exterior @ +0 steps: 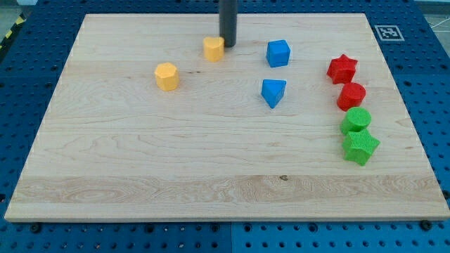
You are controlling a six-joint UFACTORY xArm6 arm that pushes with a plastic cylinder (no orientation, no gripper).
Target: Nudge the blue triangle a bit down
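The blue triangle point(273, 92) lies on the wooden board point(211, 161) right of centre, in the upper half. A blue cube point(278, 53) sits just above it. My tip point(228, 46) is the lower end of the dark rod near the view's top centre. It stands right next to a yellow block point(214, 49), at its right side. The tip is to the upper left of the blue triangle, well apart from it.
A second yellow block point(167, 76) lies left of the first. At the right stand a red star point(342, 69), a red round block point(351, 95), a green cylinder point(356, 121) and a green star point(361, 147). A marker tag point(387, 31) sits at the board's top right corner.
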